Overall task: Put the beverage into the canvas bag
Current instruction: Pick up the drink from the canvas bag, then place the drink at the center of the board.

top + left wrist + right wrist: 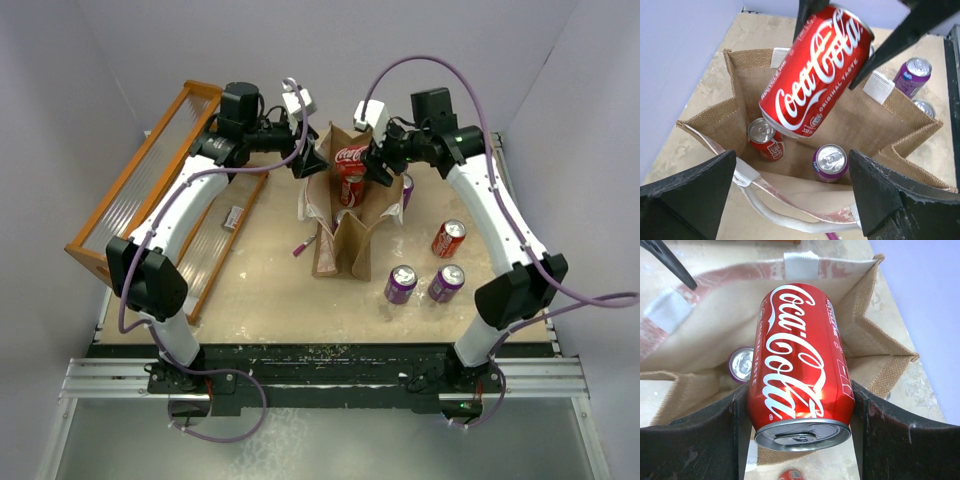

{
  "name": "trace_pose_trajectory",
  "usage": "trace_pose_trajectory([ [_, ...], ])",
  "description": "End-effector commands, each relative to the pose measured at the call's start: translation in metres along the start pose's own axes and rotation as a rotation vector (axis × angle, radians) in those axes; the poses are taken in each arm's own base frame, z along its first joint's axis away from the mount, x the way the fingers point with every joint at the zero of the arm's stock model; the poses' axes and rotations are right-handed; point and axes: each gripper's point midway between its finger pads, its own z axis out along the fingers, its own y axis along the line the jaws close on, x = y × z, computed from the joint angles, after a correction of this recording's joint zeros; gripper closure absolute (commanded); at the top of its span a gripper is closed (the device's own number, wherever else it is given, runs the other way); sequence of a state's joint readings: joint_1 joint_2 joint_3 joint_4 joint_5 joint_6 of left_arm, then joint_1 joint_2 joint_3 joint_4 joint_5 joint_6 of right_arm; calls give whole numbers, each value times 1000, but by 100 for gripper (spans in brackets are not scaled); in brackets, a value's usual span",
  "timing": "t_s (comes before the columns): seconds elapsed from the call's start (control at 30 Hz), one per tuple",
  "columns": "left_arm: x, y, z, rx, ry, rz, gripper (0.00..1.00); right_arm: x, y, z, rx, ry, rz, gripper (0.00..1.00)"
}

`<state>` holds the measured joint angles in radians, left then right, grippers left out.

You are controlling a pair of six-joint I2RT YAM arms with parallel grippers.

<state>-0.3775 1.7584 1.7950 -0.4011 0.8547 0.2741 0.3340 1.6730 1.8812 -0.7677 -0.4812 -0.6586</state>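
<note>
right gripper [800, 405] clamped on red coca-cola can [800, 365], held tilted over the open mouth of the canvas bag [338, 250], not yet inside.
near to far in top view: two purple cans [401, 284] upright side by side on the table [270, 290], right of the bag's near end; a red can [449, 238] upright a bit further back; bag stands mid-table, mouth spread open; third purple can [407, 192] just beside its right wall; orange slatted rack [150, 180] far left. inside the bag a small red can [765, 137] and a purple can in the bag [830, 161], both upright on the bottom. left gripper [792, 170] at the bag's left rim, jaws wide apart, white handle [790, 220] looping under them, nothing pinched; cannot tell if it touches the rim.
</note>
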Motion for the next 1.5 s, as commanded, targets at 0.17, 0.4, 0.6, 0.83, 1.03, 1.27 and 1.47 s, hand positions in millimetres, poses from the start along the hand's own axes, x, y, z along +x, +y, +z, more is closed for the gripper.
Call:
trace_pose_trajectory([
  [0.17, -51, -29, -49, 39, -20, 436, 1, -99, 0, -53, 41, -337, 56, 100],
  [0.4, -68, -37, -87, -62, 20, 573, 1, -123, 23, -56, -112, -426, 167, 100],
  [0.6, -69, -47, -101, -77, 49, 607, 1, -145, 39, -52, -243, -475, 279, 100],
  [0.83, -61, -53, -124, -112, 49, 552, 1, -161, 66, -27, -327, -435, 304, 100],
  [1.03, -36, -61, -133, -116, 81, 529, 1, -177, 90, -6, -385, -410, 269, 100],
  [1.27, 1, -78, -129, -55, 120, 445, 1, -191, 92, 6, -395, -435, 280, 100],
  [1.47, 15, -95, -136, -31, 100, 356, 1, -200, 94, 13, -406, -458, 300, 100],
])
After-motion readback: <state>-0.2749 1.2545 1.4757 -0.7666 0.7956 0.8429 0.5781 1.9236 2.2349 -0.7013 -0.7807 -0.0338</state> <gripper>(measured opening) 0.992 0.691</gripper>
